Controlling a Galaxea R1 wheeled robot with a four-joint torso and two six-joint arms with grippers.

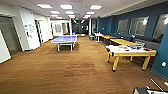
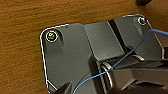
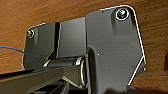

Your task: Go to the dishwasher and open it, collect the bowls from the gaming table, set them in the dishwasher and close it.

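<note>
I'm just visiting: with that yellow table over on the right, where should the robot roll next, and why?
Probably forward and a bit to the right, toward the gaming table. It stands off to the right across open wooden floor, with small colourful items on its white top that may be the bowls. The dishwasher isn't something I can pick out from here, so I can't judge that step.

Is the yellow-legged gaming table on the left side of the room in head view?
No, the gaming table stands on the right by the blue wall; the blue ping-pong table is left of centre.
</note>
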